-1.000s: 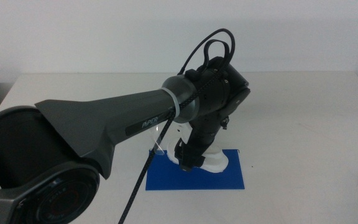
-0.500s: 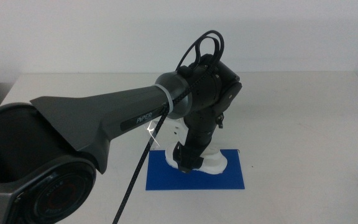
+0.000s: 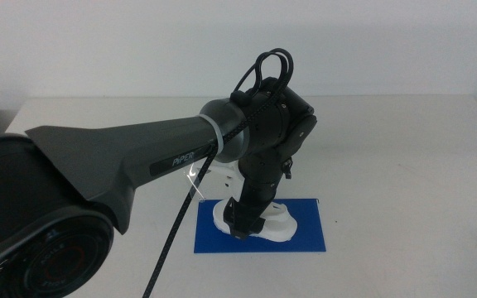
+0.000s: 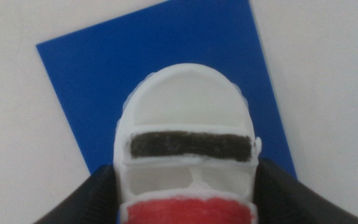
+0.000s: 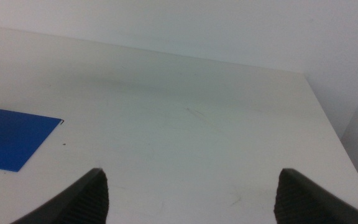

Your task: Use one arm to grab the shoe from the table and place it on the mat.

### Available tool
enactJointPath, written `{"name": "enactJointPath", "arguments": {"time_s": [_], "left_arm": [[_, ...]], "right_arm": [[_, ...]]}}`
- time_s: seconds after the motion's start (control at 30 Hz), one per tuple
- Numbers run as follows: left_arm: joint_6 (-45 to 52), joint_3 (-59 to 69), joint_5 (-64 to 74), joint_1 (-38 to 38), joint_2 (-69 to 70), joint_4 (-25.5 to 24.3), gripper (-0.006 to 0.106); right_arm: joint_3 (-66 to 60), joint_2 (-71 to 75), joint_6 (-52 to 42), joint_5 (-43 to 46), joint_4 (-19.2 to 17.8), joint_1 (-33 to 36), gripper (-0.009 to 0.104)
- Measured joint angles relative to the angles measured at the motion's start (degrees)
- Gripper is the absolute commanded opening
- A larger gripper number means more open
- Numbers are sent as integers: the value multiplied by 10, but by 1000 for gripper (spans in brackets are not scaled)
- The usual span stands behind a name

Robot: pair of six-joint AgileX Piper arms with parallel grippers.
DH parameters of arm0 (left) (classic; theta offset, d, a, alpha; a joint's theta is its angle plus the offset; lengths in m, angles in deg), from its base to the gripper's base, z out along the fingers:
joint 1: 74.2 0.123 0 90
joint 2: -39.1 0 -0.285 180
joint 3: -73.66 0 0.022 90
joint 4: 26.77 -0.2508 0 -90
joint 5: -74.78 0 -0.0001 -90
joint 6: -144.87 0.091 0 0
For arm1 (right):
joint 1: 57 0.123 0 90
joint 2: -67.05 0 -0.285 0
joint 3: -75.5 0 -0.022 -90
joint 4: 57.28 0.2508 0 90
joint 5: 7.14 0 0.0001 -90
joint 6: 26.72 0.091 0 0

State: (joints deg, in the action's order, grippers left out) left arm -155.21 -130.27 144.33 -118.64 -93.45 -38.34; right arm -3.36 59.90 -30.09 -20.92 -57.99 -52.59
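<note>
The white shoe (image 3: pixel 277 225) with a dark stripe and red trim sits low on the dark blue mat (image 3: pixel 306 237), toward the mat's left half. My left gripper (image 3: pixel 244 224) comes down from above and is shut on the shoe; the arm hides part of it. In the left wrist view the shoe (image 4: pixel 185 112) fills the space between the two jaws of the left gripper (image 4: pixel 185 190), with the mat (image 4: pixel 166 50) under it. My right gripper (image 5: pixel 191 180) is open over bare table (image 5: pixel 197 112), off to the right of the mat (image 5: pixel 11 146).
The left arm (image 3: pixel 139 157) with its black cable (image 3: pixel 176 240) crosses the left half of the middle view. White tabletop (image 3: pixel 404 165) lies all around the mat. The table's right edge (image 5: pixel 328 118) is near the right gripper.
The left arm has swung slightly to the left and lowered. The shoe has shifted left and down with it, closer onto the mat.
</note>
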Motion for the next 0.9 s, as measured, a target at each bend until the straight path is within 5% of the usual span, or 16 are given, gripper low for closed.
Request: {"name": "enactJointPath", "arguments": {"time_s": [0.27, 0.3, 0.5, 0.53, 0.7, 0.9], "left_arm": [[0, 0, 0, 0, -12, 1, 2], [0, 0, 0, 0, -13, 2, 22], [0, 0, -1, 0, -13, 10, 54], [0, 0, -2, 0, -13, 10, 75], [0, 0, -2, 0, -13, 9, 87], [0, -19, 0, 0, -13, 9, 87]], "right_arm": [[0, 0, 0, 0, 0, 0, 78], [0, 0, 0, 0, 0, 0, 78], [0, 0, 0, 0, 0, 0, 78], [0, 0, 0, 0, 0, 0, 78], [0, 0, 0, 0, 0, 0, 78], [0, 0, 0, 0, 0, 0, 78]]}}
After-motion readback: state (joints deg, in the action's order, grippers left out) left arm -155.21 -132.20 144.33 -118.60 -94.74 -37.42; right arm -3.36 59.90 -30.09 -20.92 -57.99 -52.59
